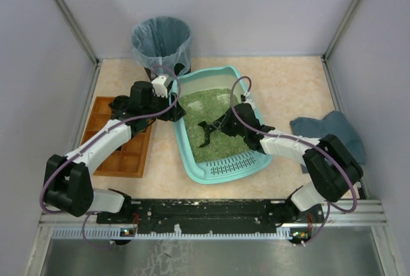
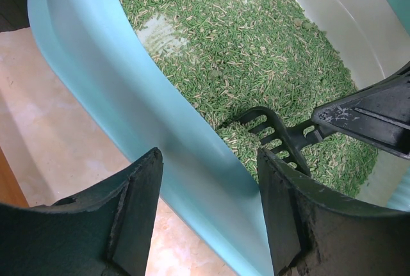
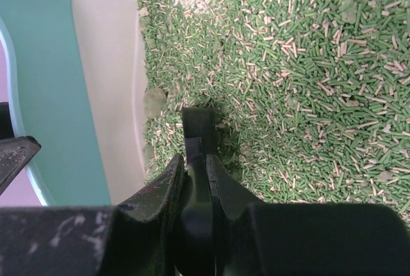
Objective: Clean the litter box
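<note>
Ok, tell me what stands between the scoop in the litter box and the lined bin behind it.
The left gripper, straddling the litter box's left wall, sits roughly on the straight line from the scoop to the bin. Nothing else visible.

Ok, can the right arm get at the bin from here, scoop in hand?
Probably, though it's tight: the bin stands just past the litter box, and the left end effector, straddling its wall, crowds the way.

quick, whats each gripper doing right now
left gripper: partly open over the litter box side wall, one finger on each side.
right gripper: closed on the handle of the black scoop.
</note>
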